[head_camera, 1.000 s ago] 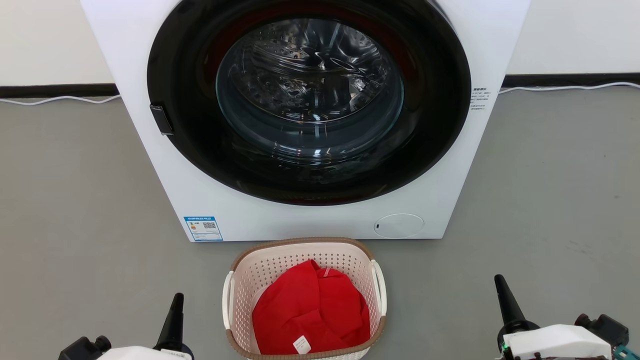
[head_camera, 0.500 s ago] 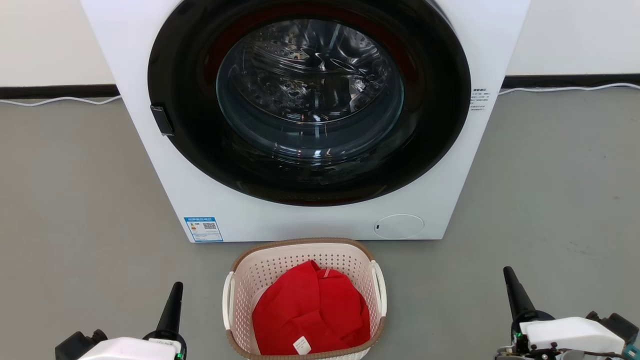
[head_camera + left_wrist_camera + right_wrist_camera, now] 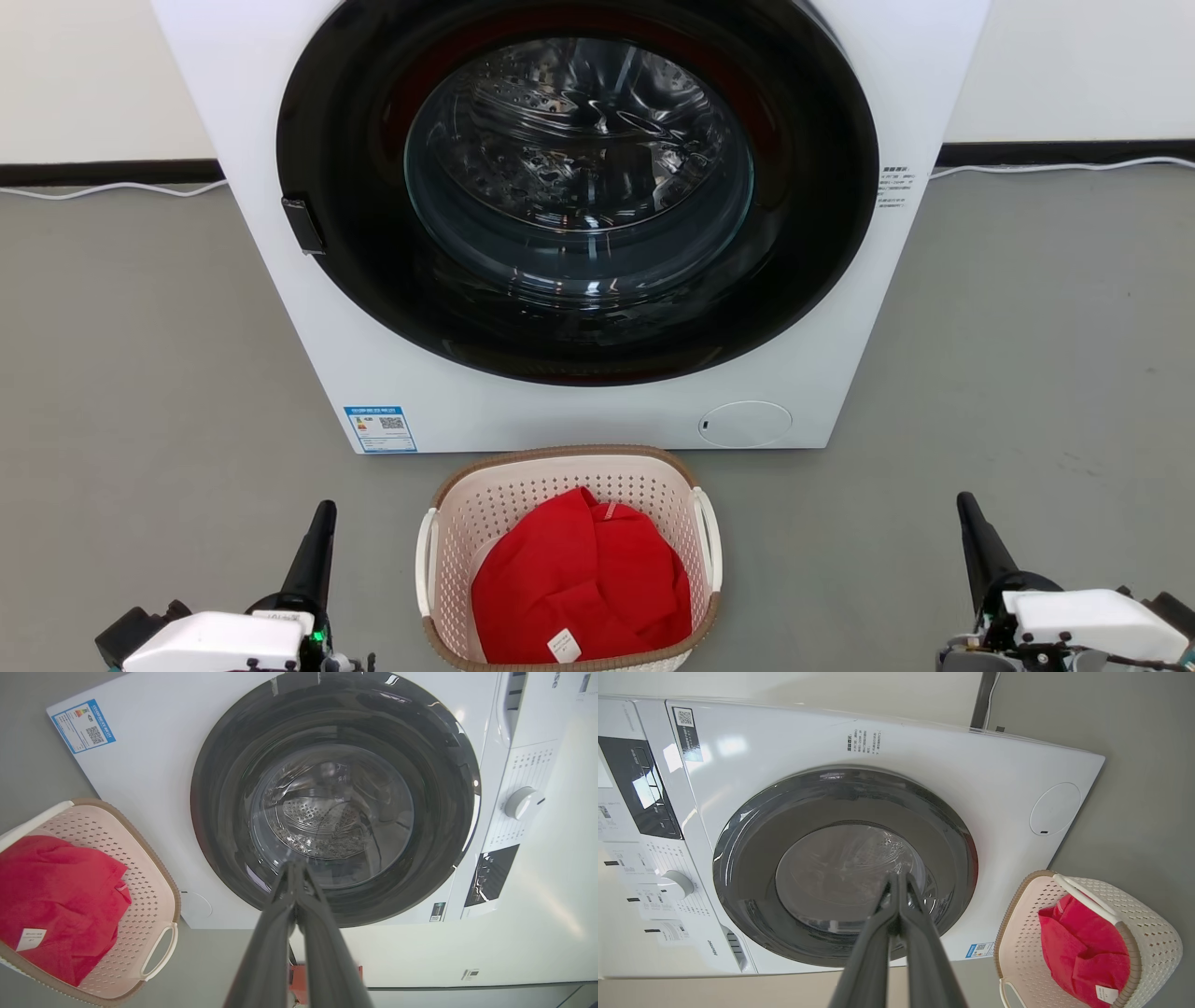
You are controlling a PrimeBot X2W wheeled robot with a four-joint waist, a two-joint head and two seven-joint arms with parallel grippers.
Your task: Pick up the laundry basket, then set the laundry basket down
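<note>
The laundry basket [image 3: 560,490], cream-white and perforated with a brown rim and white loop handles, sits on the grey floor just before the washing machine. A red garment [image 3: 579,579] lies inside it. The basket also shows in the left wrist view [image 3: 149,891] and in the right wrist view [image 3: 1153,933]. My left gripper [image 3: 323,513] hovers left of the basket, apart from it, fingers shut with nothing between them [image 3: 294,868]. My right gripper [image 3: 966,506] stands well to the right of the basket, also shut and empty [image 3: 896,879].
A white front-loading washing machine [image 3: 840,308] with a round dark glass door [image 3: 579,187] stands right behind the basket. Grey floor [image 3: 140,373] spreads to both sides. A white cable [image 3: 1055,166] runs along the black skirting at the wall.
The right gripper has drifted rightward, away from the basket. The left gripper has shifted slightly left and a little further forward. The basket has not moved.
</note>
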